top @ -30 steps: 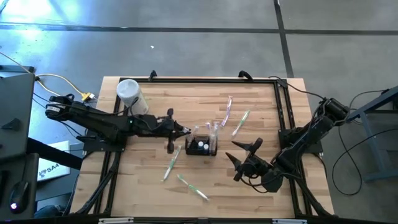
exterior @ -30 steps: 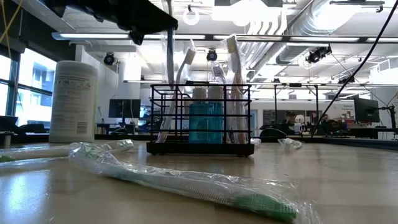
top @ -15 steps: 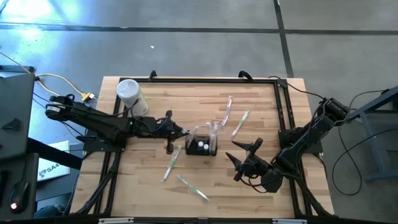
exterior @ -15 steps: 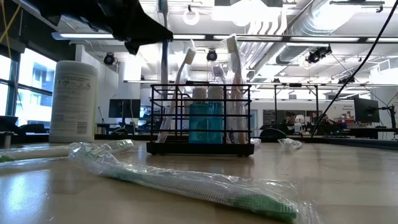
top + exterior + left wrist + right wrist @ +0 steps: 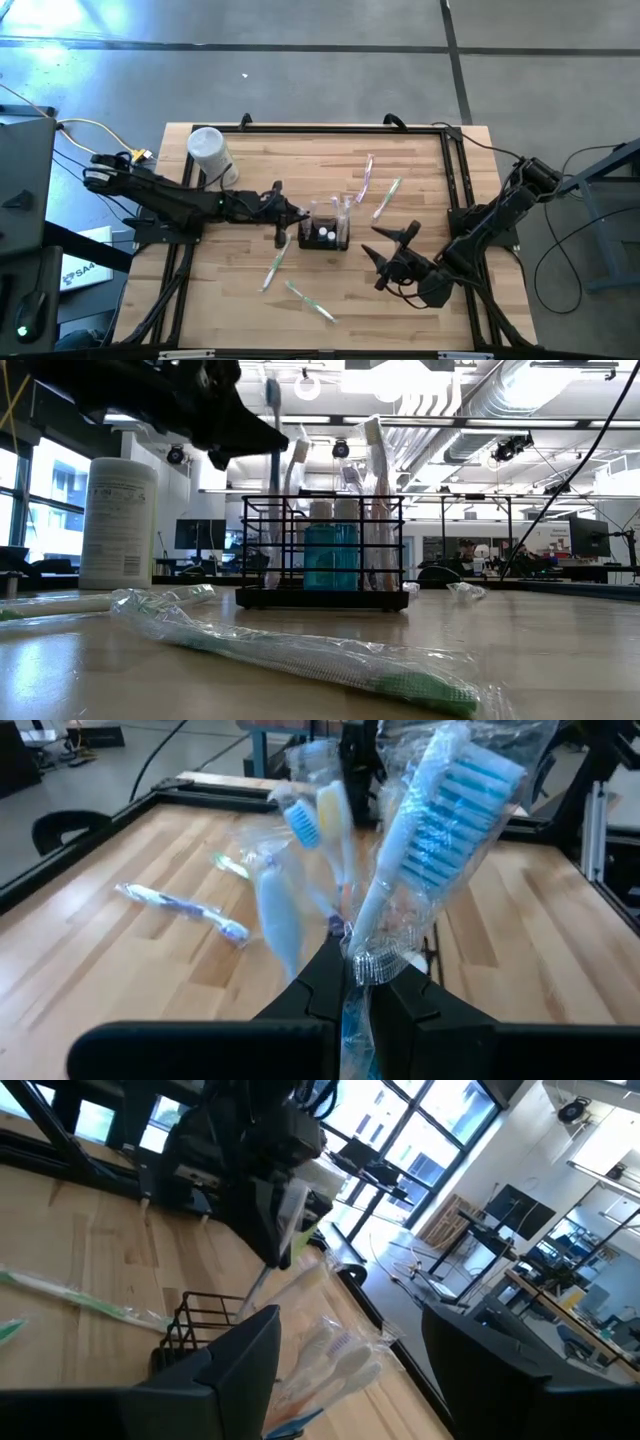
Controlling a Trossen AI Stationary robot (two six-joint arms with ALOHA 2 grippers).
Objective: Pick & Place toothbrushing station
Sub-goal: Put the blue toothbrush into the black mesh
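Note:
The toothbrushing station, a black wire caddy (image 5: 325, 233), stands mid-table and holds several toothbrushes and two small blue bottles (image 5: 330, 555). My left gripper (image 5: 287, 214) reaches in from the left, just short of the caddy's left end, shut on a plastic-wrapped toothbrush with blue bristles (image 5: 455, 805). In the low view that gripper (image 5: 240, 430) hangs above the caddy's left end (image 5: 248, 550), the brush (image 5: 272, 405) upright. My right gripper (image 5: 388, 256) waits open to the right of the caddy, near the front. My left gripper pinches the wrapped toothbrush's handle (image 5: 362, 952), below the head, between its two fingers. The fingers come about level from the table's left and lie across the brush. The brush stands nearly upright, head up, lifted off the table; its lower end is hidden.
A white lidded cylinder (image 5: 208, 150) stands far left. Wrapped toothbrushes lie loose on the wood: two near the front (image 5: 272, 266) (image 5: 310, 300), two behind the caddy (image 5: 367, 178) (image 5: 388, 197). One lies close in the low view (image 5: 300, 655). A black frame (image 5: 455, 180) edges the table.
My left gripper has sunk toward the caddy's left end, still shut on the wrapped toothbrush, and has rolled slightly. The brush has come down with it, still head up. My right arm has kept still.

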